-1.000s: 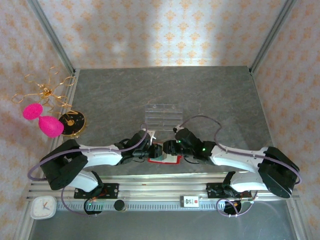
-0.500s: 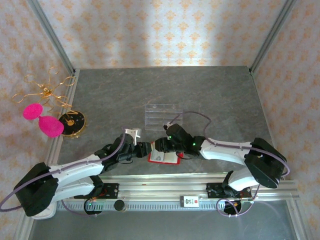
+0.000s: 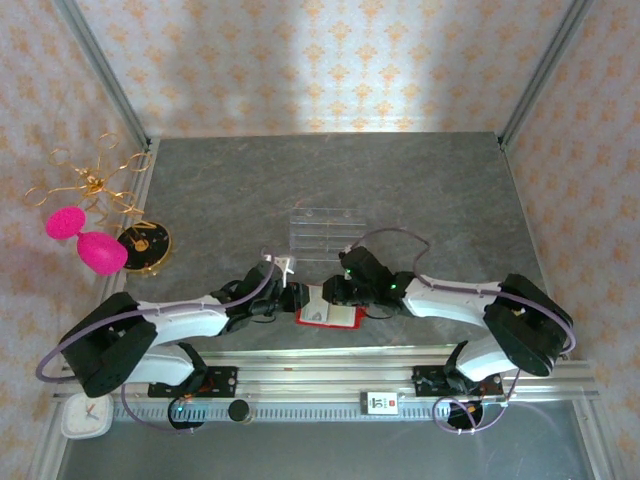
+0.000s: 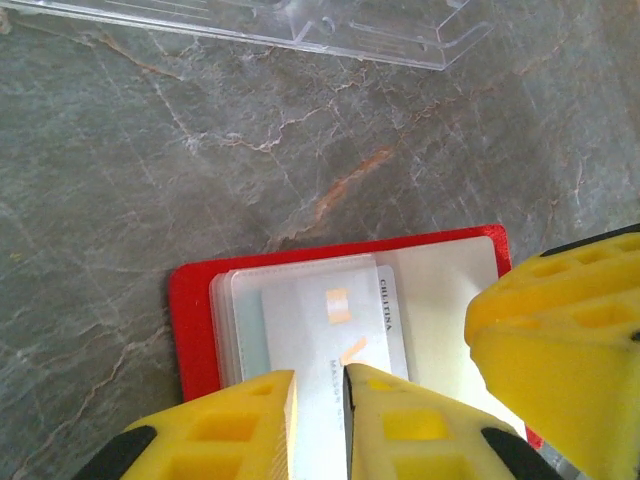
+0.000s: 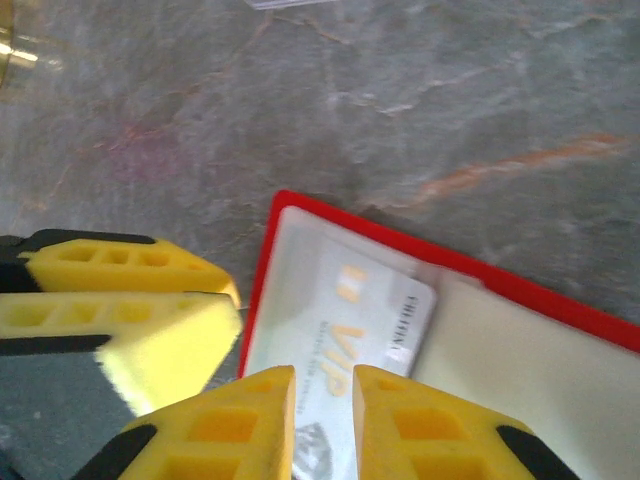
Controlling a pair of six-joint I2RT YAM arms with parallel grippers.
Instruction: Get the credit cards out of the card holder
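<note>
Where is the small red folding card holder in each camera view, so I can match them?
Top external: the red card holder lies open, low centre, just nearer than the clear plastic slotted tray.
Left wrist: the holder sits in the lower middle.
Right wrist: the holder runs from centre to the right edge.
Shared landmark: the tray, along the left wrist view's top edge, seemingly a sliver at the right wrist's.

Clear slotted tray (image 3: 322,231) lies flat mid-table on grey marbled table (image 3: 430,190); off its left edge: gold wire ornament (image 3: 90,180), two pink egg shapes (image 3: 66,222), black-and-gold disc (image 3: 145,245) just beside the lower egg; aluminium rail (image 3: 320,385) along near edge carries white label box (image 3: 380,402), black knob (image 3: 238,409); white clock (image 3: 72,425) near left corner.
</note>
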